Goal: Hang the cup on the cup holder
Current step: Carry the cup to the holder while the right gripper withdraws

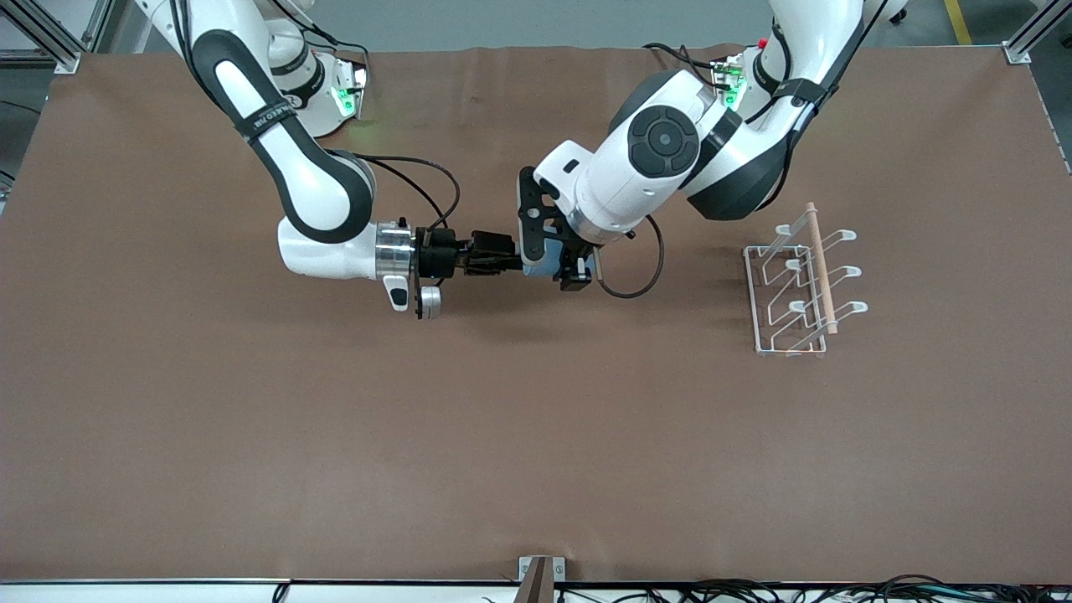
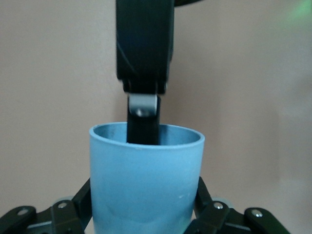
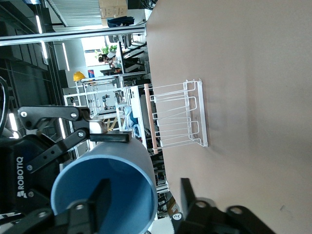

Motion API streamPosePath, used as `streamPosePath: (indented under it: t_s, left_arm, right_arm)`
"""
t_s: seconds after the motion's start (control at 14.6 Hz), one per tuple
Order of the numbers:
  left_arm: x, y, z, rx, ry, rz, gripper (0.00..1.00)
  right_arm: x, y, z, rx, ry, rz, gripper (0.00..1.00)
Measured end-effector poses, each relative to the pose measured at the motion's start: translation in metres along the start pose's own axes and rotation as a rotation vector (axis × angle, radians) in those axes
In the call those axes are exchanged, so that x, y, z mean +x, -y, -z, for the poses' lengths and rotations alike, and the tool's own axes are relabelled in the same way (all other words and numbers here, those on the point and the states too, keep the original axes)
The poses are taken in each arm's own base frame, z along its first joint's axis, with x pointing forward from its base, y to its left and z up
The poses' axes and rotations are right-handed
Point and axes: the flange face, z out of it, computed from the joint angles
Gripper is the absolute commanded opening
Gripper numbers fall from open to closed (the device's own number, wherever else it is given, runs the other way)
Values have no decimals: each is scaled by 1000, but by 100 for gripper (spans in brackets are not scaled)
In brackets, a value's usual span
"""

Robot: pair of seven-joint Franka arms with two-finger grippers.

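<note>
The light-blue cup hangs in the air over the middle of the table, between the two hands. My left gripper is shut on it, with a black finger pressed to each side of its wall. My right gripper is open around the cup's rim. One of its fingers reaches inside the cup, and the other finger stands clear outside the wall. The white wire cup holder with its wooden rod stands toward the left arm's end of the table, with nothing on its prongs.
Brown cloth covers the whole table. A black cable loop hangs under the left wrist. The cup holder also shows in the right wrist view, past the cup.
</note>
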Motion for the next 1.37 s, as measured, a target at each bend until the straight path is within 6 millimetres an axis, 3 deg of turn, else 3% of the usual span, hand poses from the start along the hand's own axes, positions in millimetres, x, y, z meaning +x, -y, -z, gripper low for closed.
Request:
streamPosePath:
  t_s: [0.27,0.48,0.62,0.82,1.03,1.17,1.37]
  left_arm:
    - [-20,-5,1,23,215,18,21]
    - [-43,-9,10,68,422,46,14]
    - [-58,-11,19,90,546,48,6]
    - [-84,-10,29,115,727,85,4]
    - [-112,-12,12,205,973,185,1]
    - [-125,-15,-3,216,1081,164,0]
    - [-142,-5,-3,195,1204,72,0]
  right_arm:
    - [6,3,7,-3,-24,4,100]
    - [19,10,33,-69,-83,55,100]
    - [30,12,61,-174,-81,98,100]
    - [44,16,108,-414,-62,112,100]
    - [49,33,153,-714,-89,123,100]
    - [52,41,180,-898,-121,142,100]
    - [58,40,222,-1089,-159,167,100]
